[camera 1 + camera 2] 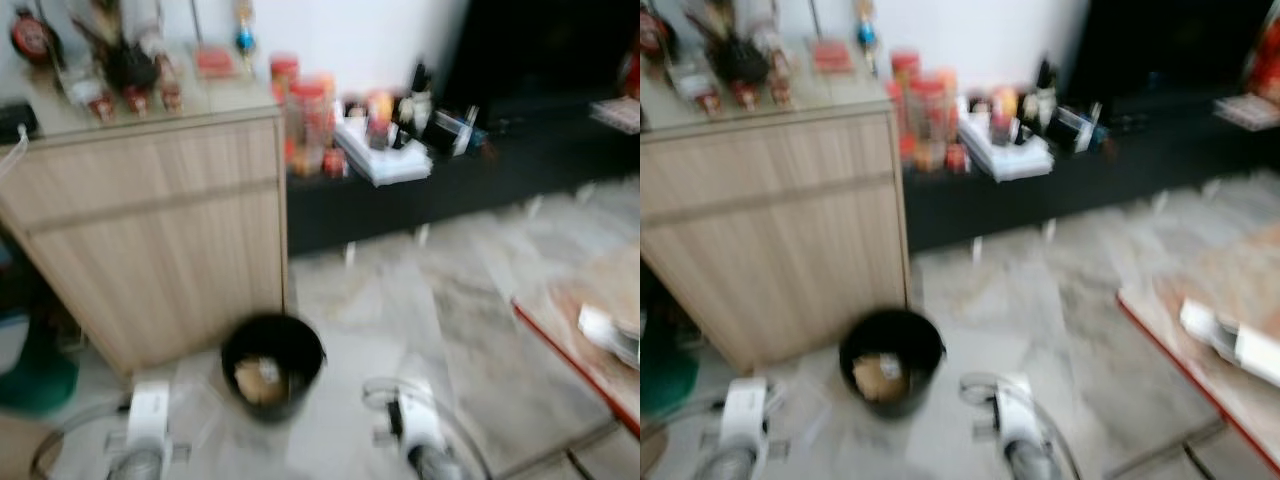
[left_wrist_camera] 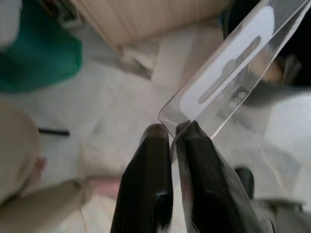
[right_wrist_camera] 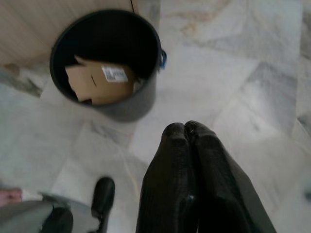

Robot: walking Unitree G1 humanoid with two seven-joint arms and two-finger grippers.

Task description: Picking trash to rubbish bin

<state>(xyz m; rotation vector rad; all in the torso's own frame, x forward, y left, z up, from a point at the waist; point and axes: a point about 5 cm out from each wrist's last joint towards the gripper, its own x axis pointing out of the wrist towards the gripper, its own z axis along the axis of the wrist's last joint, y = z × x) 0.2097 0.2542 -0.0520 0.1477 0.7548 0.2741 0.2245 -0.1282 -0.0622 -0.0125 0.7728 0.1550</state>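
Note:
A black round rubbish bin stands on the marble floor in front of a wooden cabinet, with a piece of brown cardboard bearing a white label inside it. My left gripper is shut on the end of a clear flat plastic piece, which sticks out toward the bin's side. The right gripper is shut with nothing in it and hangs over the floor a little short of the bin. Both silver arms show at the bottom of the blurred eye views, one on each side of the bin.
The light wooden cabinet rises just behind the bin. A low black bench with jars and bottles runs along the wall. A red-edged table stands at the right. A green object lies left of the cabinet.

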